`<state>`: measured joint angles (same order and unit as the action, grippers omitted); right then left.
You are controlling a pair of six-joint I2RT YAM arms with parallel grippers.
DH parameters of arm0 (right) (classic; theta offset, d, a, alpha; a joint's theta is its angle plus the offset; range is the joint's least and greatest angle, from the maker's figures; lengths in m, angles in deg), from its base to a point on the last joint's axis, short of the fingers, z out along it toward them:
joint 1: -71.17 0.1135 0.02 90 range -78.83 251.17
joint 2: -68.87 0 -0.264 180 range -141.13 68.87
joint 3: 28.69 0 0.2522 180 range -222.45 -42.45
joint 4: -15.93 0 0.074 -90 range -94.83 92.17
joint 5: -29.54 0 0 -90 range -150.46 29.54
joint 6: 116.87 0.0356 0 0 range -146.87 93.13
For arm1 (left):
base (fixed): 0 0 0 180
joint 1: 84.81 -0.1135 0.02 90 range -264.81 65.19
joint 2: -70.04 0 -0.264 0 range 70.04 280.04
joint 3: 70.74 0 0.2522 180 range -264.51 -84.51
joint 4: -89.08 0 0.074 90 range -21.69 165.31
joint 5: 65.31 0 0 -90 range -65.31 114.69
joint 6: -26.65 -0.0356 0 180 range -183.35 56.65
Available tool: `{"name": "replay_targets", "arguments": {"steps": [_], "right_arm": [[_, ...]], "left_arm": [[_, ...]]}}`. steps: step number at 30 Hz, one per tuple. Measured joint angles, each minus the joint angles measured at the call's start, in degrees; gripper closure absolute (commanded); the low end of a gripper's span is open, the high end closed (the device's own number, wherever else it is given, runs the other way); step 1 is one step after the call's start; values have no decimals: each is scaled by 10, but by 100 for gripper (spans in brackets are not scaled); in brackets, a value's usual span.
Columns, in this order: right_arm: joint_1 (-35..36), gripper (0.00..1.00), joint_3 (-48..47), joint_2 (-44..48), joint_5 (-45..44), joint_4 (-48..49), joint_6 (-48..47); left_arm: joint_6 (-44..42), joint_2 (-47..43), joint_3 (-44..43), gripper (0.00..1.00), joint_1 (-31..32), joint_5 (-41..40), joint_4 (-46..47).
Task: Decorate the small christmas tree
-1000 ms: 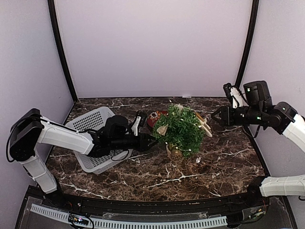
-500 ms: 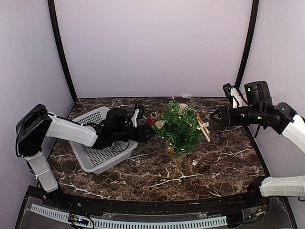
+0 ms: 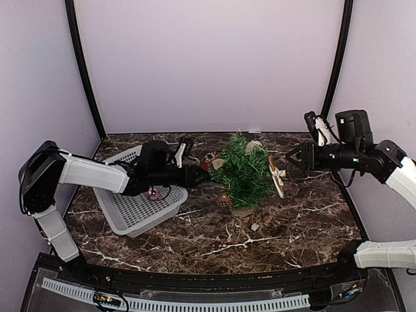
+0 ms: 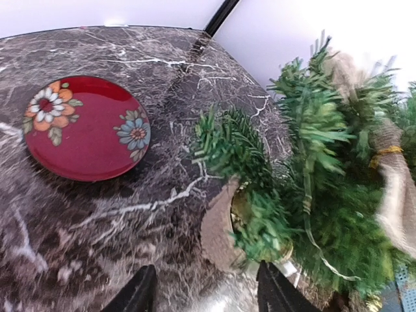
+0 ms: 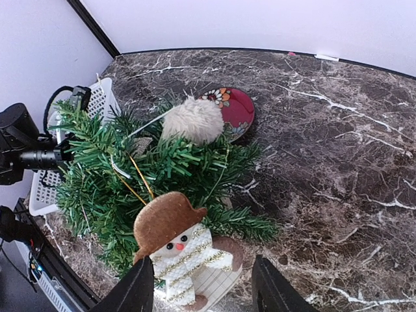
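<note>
The small christmas tree [image 3: 244, 170] stands mid-table in its beige pot [image 3: 242, 209], leaning a little. It also fills the right of the left wrist view [image 4: 312, 175], pot [image 4: 218, 227] low in the middle. A snowman ornament [image 5: 179, 253] with a brown hat hangs by a gold string on the tree's right side [image 3: 277, 175]. A beige pompom [image 5: 192, 120] sits on top. My left gripper [image 3: 205, 174] is open at the tree's left side, its jaws [image 4: 207, 294] apart just short of the pot. My right gripper [image 3: 292, 159] is open and empty, the snowman just ahead of its jaws [image 5: 207, 289].
A red flowered plate [image 4: 84, 127] lies behind the tree's left side [image 3: 209, 158]. A white slatted basket [image 3: 133, 205] sits at the left with a pink item [image 3: 154, 193] in it. A small pale piece [image 3: 253, 227] lies on the marble in front of the pot.
My left gripper moved back along the tree's left side. The tree stayed in about the same spot. The small pale piece slid left. The right arm barely moved.
</note>
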<state>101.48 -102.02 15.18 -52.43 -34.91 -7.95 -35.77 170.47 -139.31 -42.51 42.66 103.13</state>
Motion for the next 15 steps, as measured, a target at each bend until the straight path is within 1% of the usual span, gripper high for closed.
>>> {"name": "replay_targets", "arguments": {"steps": [3, 8, 11, 15], "right_arm": [[0, 48, 0, 0, 4, 6, 0], [0, 47, 0, -3, 12, 14, -4], [0, 47, -2, -12, 15, 17, -8], [0, 47, -5, -24, 22, 21, -9]], "left_arm": [[-15, -76, 29, 37, -1, -16, -47], [-25, -202, 51, 29, -11, -49, -107], [-23, -260, 67, 26, -38, -72, -164], [-15, -297, 88, 24, -86, -105, -255]]}}
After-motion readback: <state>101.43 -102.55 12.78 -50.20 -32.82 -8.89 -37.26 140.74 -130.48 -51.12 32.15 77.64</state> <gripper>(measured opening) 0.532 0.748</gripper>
